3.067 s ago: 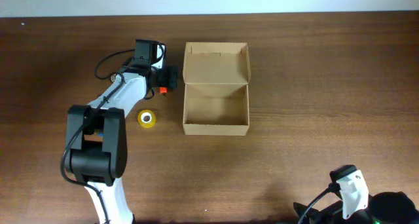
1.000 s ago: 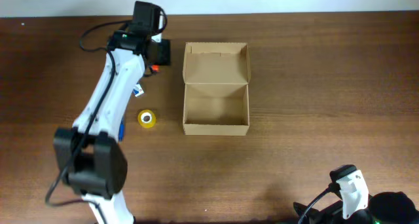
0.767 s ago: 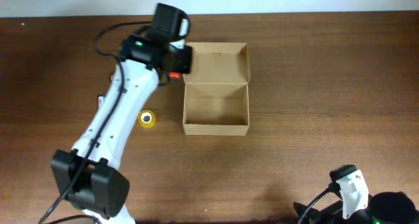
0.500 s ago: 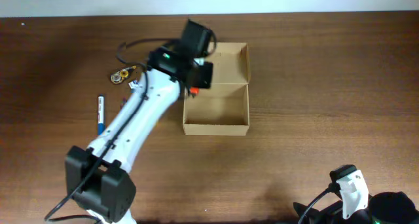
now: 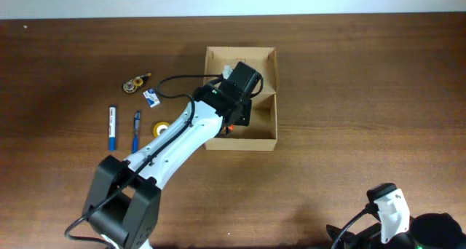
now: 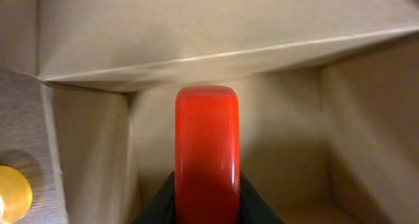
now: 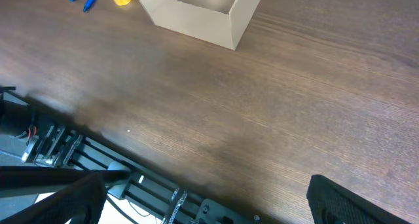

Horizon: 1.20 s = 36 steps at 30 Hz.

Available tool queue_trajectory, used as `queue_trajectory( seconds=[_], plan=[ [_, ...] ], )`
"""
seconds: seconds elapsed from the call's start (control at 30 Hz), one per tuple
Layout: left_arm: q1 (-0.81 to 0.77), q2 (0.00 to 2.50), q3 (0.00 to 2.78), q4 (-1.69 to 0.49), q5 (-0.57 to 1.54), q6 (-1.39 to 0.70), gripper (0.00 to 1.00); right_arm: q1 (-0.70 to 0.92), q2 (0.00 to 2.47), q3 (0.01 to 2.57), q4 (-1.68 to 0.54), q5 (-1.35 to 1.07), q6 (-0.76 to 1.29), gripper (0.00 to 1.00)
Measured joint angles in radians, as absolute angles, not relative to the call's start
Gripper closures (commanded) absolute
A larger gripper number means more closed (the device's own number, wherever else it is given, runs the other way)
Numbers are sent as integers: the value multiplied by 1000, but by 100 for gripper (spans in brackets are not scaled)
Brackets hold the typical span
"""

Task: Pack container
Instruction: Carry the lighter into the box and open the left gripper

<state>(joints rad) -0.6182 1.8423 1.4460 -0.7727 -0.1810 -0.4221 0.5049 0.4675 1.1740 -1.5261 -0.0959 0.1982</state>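
Tan cardboard box (image 5: pixel 240 142): mid-table, lid flap open toward the far side. Left gripper (image 5: pixel 237 118): above the box, fingers (image 6: pixel 160 204) clamped on a red object (image 6: pixel 207 152). Right gripper (image 7: pixel 203 201): at the near table edge, fingers wide apart. Left of the box: yellow tape roll (image 5: pixel 161 127), two blue pens (image 5: pixel 112 127).

tape roll (image 5: pixel 160 127) on table (image 5: pixel 364 96), between pens (image 5: pixel 136 130) and container (image 5: pixel 268 65)

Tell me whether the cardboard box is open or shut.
Open. The box has its lid folded back, and the left gripper holds a red object over its inside.
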Motion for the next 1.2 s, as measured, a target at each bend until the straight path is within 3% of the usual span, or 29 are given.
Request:
queue_trajectory(
  seconds=[0.23,0.83,1.2],
  plan=[
    [-618,1842,1438,-720,-204,-324,98,505,467,1174,-1526,-96,198,1],
    [-611,1842,1438,-787,-7,620,98,505,467,1174,-1526,-96,198,1],
    [-546,1845,1414,-780,134,819,98,505,467,1174,-1526,-96,198,1]
  ],
)
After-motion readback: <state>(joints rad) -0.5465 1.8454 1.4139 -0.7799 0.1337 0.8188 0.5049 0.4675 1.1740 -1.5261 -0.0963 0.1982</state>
